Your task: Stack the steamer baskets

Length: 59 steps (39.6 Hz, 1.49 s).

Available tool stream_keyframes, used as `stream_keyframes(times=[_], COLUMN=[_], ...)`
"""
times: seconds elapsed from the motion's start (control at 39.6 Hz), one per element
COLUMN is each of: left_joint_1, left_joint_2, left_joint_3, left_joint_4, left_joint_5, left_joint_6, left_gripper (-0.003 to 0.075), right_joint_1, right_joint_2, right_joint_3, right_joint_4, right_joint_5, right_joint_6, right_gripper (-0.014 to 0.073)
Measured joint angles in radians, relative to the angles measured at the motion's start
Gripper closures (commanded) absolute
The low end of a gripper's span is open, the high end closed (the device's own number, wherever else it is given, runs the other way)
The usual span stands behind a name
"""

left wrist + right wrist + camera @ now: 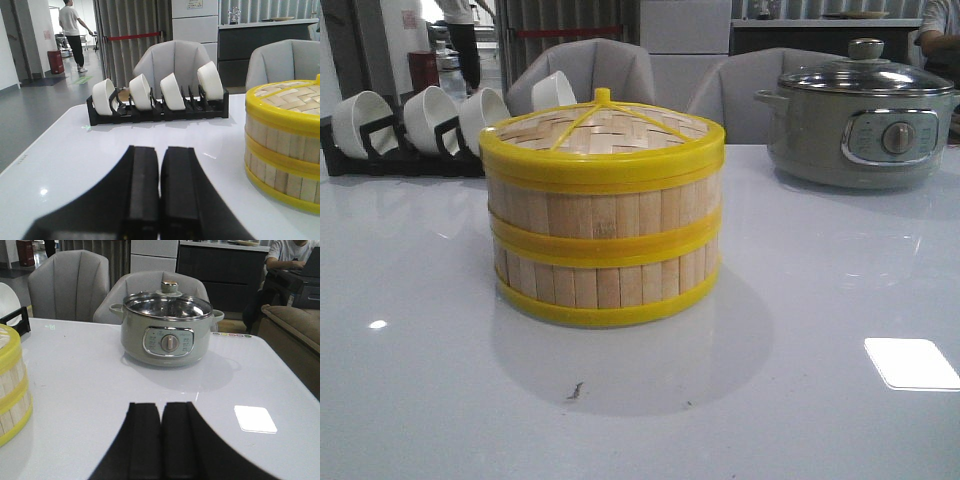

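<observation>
Two round, shallow steamer baskets with pale bamboo-slat walls and thick yellow rims are seen stacked, the upper basket [605, 205] resting squarely on the lower basket [603, 280], in the middle of the glossy white surface [820, 300]. A woven bamboo lid with a yellow rim and yellow ribs [605, 130] is seated on top. The insides of the baskets are hidden by the lid and walls.

Far left, a black rack of tilted white bowls [157, 95] is partly cut off in the front view. Far right, a grey-green electric pot with a glass lid [865, 120] is clipped at the frame edge.

Neither arm is seen in the front view. The left tool [160, 190] is shown with its black fingers pressed together, nothing between them, near and to the left of the stack. The right tool [161, 440] is likewise closed and empty, to the right of the stack, which is cut off at that view's edge. Fingertip ends are blurred.
</observation>
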<state>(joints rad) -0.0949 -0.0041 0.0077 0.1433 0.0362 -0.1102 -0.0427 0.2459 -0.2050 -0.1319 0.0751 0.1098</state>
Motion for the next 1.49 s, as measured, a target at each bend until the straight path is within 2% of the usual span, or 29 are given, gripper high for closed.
stream_keyframes(times=[0.58,0.81,0.99,1.24,1.49], left_joint_1=[0.0,0.0,0.0,0.0,0.0], left_joint_2=[0.0,0.0,0.0,0.0,0.0], left_joint_3=[0.0,0.0,0.0,0.0,0.0], left_joint_4=[0.0,0.0,0.0,0.0,0.0], left_joint_5=[0.0,0.0,0.0,0.0,0.0], left_joint_6=[0.001,0.001,0.001,0.001,0.001], left_gripper=[0.0632,0.0632,0.0632,0.0632,0.0632], right_joint_1=[0.0,0.0,0.0,0.0,0.0], right_joint_2=[-0.002,-0.126,-0.243,-0.256,-0.256], right_joint_3=[0.0,0.007,0.09,0.223,0.235], right_joint_4=[0.0,0.0,0.0,0.066,0.103], right_joint_5=[0.0,0.047,0.054,0.028,0.021], right_joint_6=[0.0,0.0,0.0,0.004,0.006], right_gripper=[0.0547,0.0547,0.0547,0.0558,0.0558])
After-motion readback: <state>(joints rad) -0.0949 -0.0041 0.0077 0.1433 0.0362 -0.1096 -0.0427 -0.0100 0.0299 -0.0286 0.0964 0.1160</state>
